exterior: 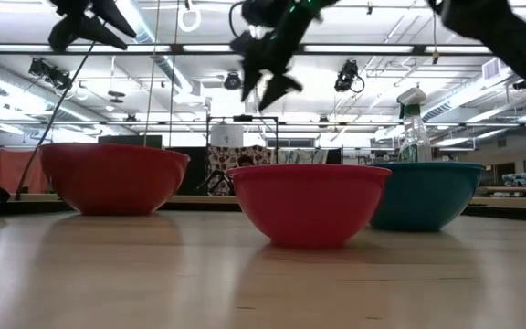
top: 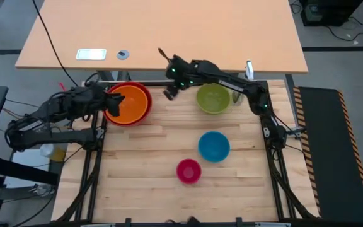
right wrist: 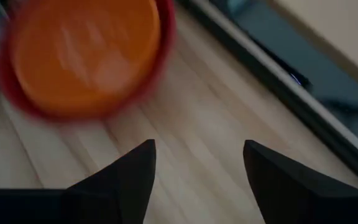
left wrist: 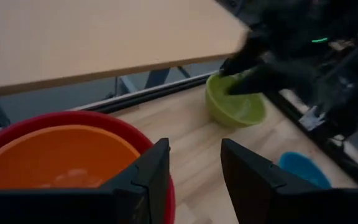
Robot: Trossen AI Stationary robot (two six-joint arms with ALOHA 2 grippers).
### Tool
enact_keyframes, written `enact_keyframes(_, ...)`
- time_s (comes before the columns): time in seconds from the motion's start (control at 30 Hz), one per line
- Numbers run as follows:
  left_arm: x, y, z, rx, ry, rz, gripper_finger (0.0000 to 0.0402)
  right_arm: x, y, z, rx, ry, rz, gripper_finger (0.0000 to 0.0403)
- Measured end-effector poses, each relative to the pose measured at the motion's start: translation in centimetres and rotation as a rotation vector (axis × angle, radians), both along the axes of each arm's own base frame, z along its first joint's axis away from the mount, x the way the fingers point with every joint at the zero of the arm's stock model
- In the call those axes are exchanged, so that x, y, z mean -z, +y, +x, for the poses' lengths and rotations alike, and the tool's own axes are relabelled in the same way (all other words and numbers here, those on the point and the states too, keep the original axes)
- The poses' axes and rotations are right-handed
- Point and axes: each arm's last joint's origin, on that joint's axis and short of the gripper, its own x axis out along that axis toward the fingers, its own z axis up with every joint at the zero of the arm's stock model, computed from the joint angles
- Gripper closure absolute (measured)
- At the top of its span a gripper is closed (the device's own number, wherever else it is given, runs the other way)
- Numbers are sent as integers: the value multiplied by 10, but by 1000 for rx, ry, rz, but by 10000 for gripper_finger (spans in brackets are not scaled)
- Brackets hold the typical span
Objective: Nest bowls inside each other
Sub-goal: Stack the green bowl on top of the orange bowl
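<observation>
The orange bowl (top: 127,103) sits nested in the red bowl (top: 145,112) at the table's far left. The green bowl (top: 213,99) stands at the far right, the blue bowl (top: 213,146) nearer the middle, and the magenta bowl (top: 188,171) in front of it. My left gripper (top: 115,101) hangs open above the red bowl's left rim (left wrist: 160,162). My right gripper (top: 169,92) is open in the air between the red and green bowls, over bare wood (right wrist: 197,143). In the low view both grippers are high above the bowls.
A lighter tabletop (top: 162,31) runs along the far edge, with a white card (top: 91,54) on it. A spray bottle (exterior: 414,128) stands behind the blue bowl. The table's near left (top: 137,164) is bare wood.
</observation>
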Motion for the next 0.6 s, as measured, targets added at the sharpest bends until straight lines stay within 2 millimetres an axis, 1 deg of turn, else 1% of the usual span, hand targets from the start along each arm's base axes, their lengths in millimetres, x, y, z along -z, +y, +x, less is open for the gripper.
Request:
enact_keyframes(0.1,7,4,11,-11,37,-5,253,-6,16,-23,-39,180,-60,169)
enact_keyframes(0.2,11,7,24,-12,69,-9,253,-1,23,-40,-62,259,-68,177)
enact_keyframes(0.33,13,12,40,-7,76,0,253,26,28,-67,-50,321,-25,181)
enact_keyframes(0.4,13,14,46,-8,72,1,253,41,32,-79,-41,323,-21,181)
enact_keyframes(0.5,15,15,52,-7,72,1,253,64,38,-95,-54,323,-22,181)
enact_keyframes(0.6,15,16,53,-8,73,-1,253,90,43,-106,-101,346,-26,180)
